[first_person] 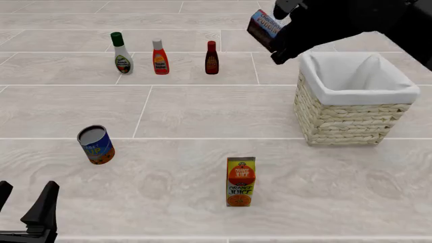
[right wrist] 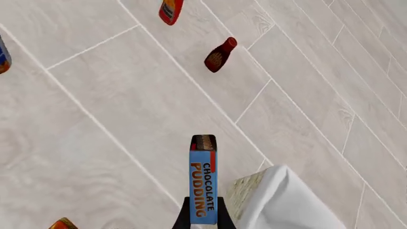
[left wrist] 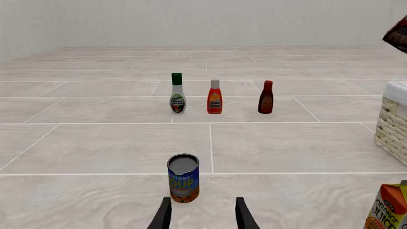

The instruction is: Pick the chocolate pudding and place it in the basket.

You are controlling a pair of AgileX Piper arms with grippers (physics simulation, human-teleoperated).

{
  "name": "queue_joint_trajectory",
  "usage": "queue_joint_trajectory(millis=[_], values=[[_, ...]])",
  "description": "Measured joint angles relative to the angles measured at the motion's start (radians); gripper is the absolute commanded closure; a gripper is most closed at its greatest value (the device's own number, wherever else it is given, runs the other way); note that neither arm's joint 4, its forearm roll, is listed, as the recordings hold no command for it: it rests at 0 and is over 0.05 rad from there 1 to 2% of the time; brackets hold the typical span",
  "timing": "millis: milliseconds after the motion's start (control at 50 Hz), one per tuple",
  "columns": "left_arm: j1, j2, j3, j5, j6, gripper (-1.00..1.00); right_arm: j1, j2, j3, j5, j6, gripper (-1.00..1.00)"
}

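Observation:
My right gripper (first_person: 278, 35) is shut on the chocolate pudding (first_person: 263, 28), a small dark box with a blue edge, and holds it in the air just left of the basket's far left corner. In the right wrist view the pudding (right wrist: 203, 183) sits between the fingers, with the basket's cloth rim (right wrist: 279, 200) beside it below. A corner of the pudding also shows in the left wrist view (left wrist: 397, 34). The wicker basket (first_person: 351, 119) with white cloth lining stands at the right. My left gripper (first_person: 24, 205) is open and empty at the near left corner, also seen in its wrist view (left wrist: 202, 214).
A soup can (first_person: 96, 145) stands in front of my left gripper. An orange juice carton (first_person: 241, 181) stands near the front middle. Three bottles stand in a row at the back: white with green cap (first_person: 122, 54), red (first_person: 160, 58), dark red-brown (first_person: 212, 58).

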Motion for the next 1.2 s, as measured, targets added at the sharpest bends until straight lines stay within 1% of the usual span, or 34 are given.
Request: queue_joint_trajectory(millis=[180,320,640,1200], values=[[0.000,0.000,0.000,0.000,0.000,-1.00,-0.045,-0.041,-0.022,0.042,0.053,1.00],[0.000,0.000,0.000,0.000,0.000,-1.00,-0.067,-0.082,-0.012,0.064,0.071,1.00],[0.000,0.000,0.000,0.000,0.000,-1.00,-0.155,-0.162,-0.003,0.121,0.118,1.00],[0.000,0.000,0.000,0.000,0.000,-1.00,-0.303,-0.178,-0.059,0.202,0.215,1.00]])
